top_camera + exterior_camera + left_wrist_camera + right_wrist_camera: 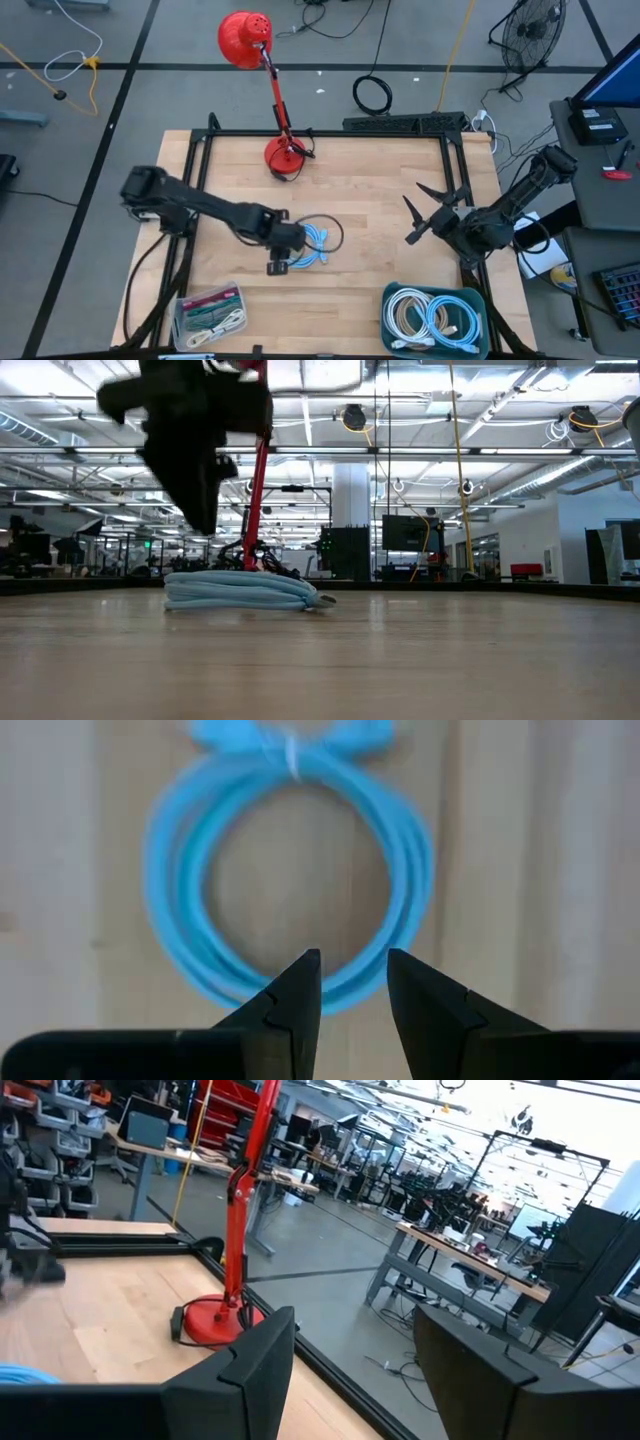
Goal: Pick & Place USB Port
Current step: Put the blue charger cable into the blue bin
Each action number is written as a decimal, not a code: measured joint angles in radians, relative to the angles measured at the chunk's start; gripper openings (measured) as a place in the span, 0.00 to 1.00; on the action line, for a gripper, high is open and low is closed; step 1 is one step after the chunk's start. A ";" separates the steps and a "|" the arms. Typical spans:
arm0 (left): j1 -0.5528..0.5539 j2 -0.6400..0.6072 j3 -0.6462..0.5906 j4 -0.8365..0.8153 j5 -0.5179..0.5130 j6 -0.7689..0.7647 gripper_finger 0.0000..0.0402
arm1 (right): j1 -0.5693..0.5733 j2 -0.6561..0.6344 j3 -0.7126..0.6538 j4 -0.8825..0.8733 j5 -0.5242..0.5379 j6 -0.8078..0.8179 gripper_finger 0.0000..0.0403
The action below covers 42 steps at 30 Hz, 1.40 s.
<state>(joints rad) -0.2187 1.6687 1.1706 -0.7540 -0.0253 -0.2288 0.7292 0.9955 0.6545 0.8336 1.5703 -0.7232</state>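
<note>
blue cable coil (290, 870) blurred and cut off in left wrist view, connectors unreadable

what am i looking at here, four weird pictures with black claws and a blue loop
It is a robot with two dark arms at a wooden table. Each arm ends in a two-finger gripper.

One picture looks straight down from above, one looks level across the table top, and the other two come from cameras on each arm's wrist, so each shows its own arm's fingers at the bottom.

The left gripper hovers open over a coiled blue cable lying near the table's middle; nothing is held. The right gripper waits open near the table's right edge, also empty.

Also on the table: a red desk lamp at the back, a clear box of cables front left, and a blue bin with white and blue cables front right.
</note>
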 joint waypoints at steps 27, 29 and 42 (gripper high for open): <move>-0.006 0.139 -0.004 0.118 0.122 -0.009 0.29 | -0.001 0.000 0.000 0.000 0.000 0.026 0.49; -0.002 0.112 -0.002 0.128 0.116 0.001 0.29 | -0.001 0.000 0.000 0.000 0.000 0.026 0.49; -0.064 0.119 -0.001 0.207 0.103 0.003 0.29 | -0.001 -0.001 0.000 -0.005 0.000 0.027 0.49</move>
<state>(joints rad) -0.2831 1.7882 1.1691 -0.5474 0.0778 -0.2257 0.7284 0.9947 0.6544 0.8281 1.5707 -0.6958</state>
